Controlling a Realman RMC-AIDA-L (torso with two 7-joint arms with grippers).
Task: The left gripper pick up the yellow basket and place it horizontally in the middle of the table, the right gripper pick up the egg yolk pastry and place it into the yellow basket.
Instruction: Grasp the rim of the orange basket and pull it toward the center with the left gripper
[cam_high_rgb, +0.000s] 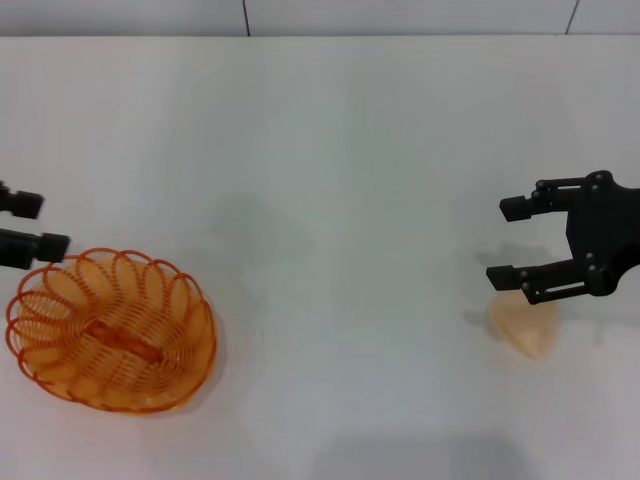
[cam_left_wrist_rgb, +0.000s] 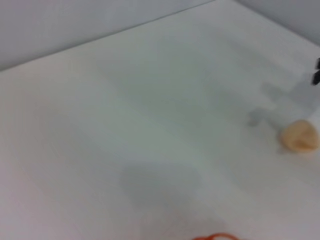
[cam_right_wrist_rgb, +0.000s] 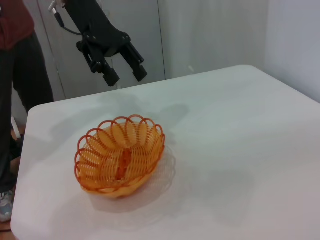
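One yellow basket (cam_high_rgb: 110, 332), one egg yolk pastry (cam_high_rgb: 526, 326) — two open hands, left hand (cam_high_rgb: 40, 222), right hand (cam_high_rgb: 507, 242)

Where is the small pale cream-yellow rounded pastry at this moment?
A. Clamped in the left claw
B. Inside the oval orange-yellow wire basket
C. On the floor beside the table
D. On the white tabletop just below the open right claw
D. The small pale cream-yellow rounded pastry lies on the white tabletop under the open right claw, far from the oval orange-yellow wire basket, which sits empty by the open left claw.
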